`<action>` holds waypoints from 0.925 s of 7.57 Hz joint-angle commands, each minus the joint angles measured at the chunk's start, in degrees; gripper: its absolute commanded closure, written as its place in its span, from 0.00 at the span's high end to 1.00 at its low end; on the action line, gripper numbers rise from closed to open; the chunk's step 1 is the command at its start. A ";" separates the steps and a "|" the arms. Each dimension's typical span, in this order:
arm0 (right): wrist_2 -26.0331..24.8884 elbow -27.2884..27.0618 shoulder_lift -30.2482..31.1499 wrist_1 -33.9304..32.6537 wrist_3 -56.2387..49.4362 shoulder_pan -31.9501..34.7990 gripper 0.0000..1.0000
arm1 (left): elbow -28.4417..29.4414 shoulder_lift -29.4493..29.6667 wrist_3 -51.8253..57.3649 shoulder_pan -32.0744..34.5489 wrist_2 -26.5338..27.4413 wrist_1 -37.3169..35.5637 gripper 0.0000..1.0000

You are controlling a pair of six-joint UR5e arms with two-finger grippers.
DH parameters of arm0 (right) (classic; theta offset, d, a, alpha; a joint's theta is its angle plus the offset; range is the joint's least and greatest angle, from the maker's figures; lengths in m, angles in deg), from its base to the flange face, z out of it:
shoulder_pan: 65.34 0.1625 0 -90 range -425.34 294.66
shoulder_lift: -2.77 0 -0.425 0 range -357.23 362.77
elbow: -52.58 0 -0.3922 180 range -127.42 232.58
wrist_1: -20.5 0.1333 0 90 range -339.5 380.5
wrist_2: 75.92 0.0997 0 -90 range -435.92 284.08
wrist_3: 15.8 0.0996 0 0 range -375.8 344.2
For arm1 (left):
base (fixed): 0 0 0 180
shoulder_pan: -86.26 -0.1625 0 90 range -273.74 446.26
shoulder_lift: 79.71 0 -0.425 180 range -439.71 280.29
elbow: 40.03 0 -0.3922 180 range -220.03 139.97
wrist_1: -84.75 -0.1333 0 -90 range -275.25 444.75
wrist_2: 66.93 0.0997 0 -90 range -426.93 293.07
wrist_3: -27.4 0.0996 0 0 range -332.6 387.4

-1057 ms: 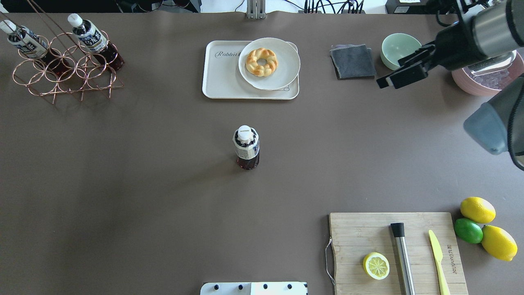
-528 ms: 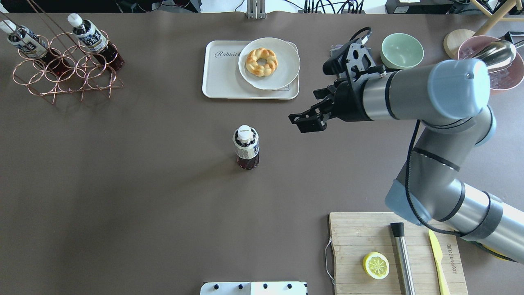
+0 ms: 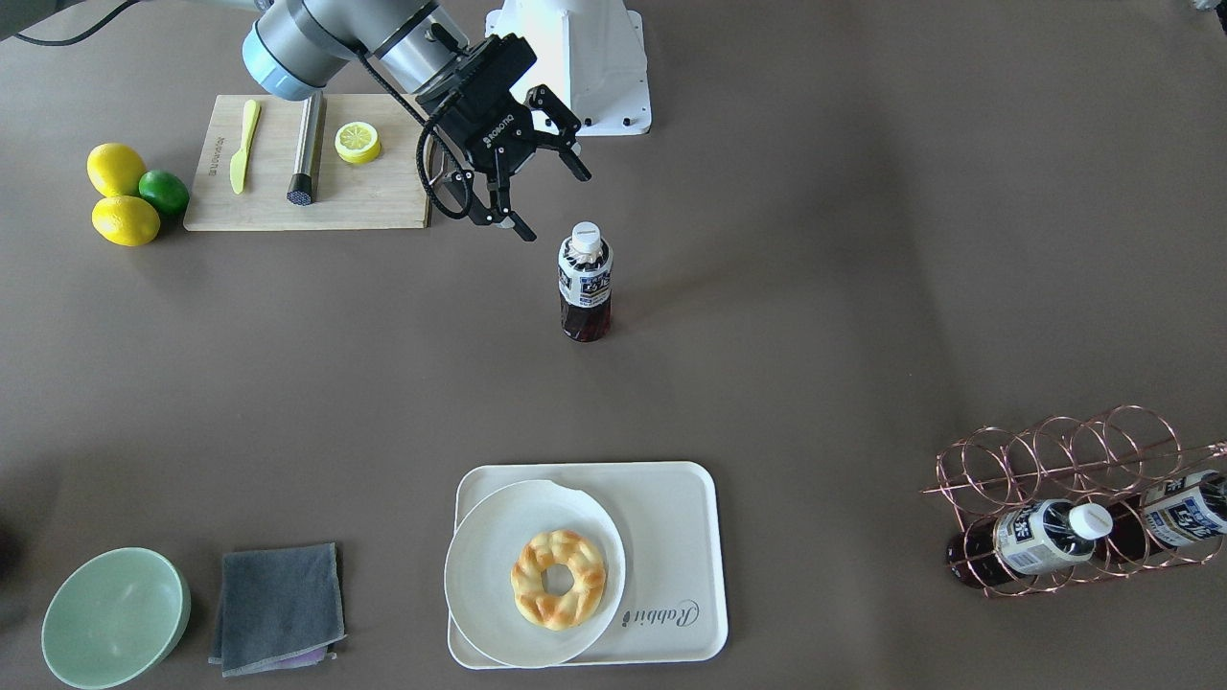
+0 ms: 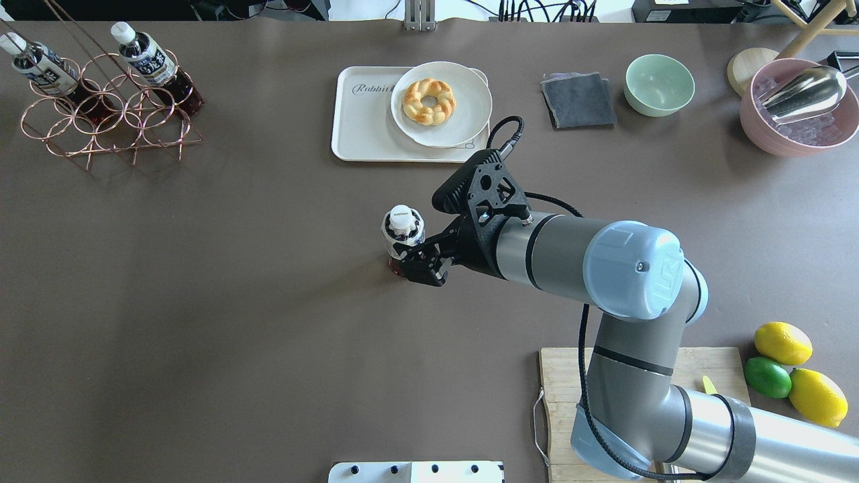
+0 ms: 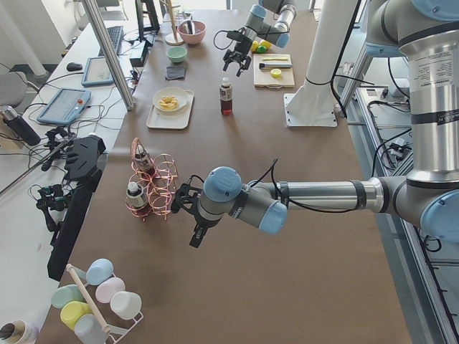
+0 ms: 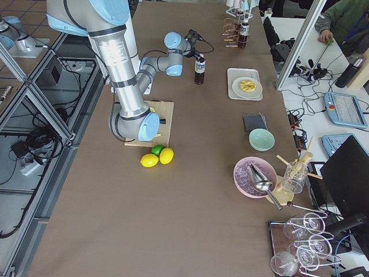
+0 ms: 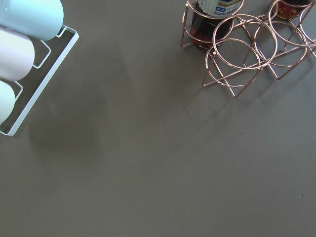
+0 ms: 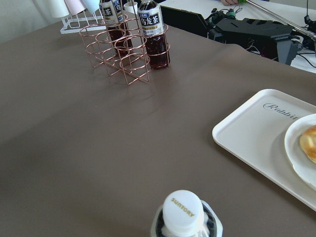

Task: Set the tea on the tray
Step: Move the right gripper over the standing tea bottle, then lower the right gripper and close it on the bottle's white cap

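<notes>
The tea (image 4: 403, 231), a small bottle of dark liquid with a white cap, stands upright in the middle of the table (image 3: 585, 283). The cream tray (image 4: 366, 114) with the word "Rabbit" lies beyond it, nearer the camera in the front view (image 3: 661, 517). My right gripper (image 3: 554, 205) is open and hangs just on the robot's side of the bottle, fingers spread, not touching it; it also shows in the overhead view (image 4: 419, 263). The right wrist view shows the cap (image 8: 182, 212) close below and the tray (image 8: 252, 128). My left gripper (image 5: 190, 215) shows only in the left side view, near the rack; it is open.
A round plate with a doughnut (image 4: 441, 104) fills the tray's right half. A copper rack (image 4: 107, 107) holds two more bottles at the far left. A grey cloth (image 4: 578, 100), green bowl (image 4: 658, 84) and pink bowl (image 4: 798, 107) stand far right. A cutting board (image 3: 307, 172) lies near the base.
My right arm has swung in from the far right toward the table's middle, and its gripper has come down beside the bottle. The bottle has not moved.
</notes>
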State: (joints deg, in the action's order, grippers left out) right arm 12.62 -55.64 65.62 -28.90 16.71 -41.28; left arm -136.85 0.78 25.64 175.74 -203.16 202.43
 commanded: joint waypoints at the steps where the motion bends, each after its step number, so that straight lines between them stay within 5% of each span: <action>1: -6.25 1.25 -1.84 -0.17 -0.17 -3.31 0.98 | 0.14 -0.07 0.00 0.00 0.00 0.00 0.99; 7: -12.24 3.89 -2.55 -0.08 -0.61 -3.49 0.91 | -0.04 0.02 0.00 -0.09 -0.26 0.26 0.99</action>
State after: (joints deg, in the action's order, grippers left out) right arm 1.64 -52.58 63.24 -29.15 16.00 -44.60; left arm -136.84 0.80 25.65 175.65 -203.36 202.60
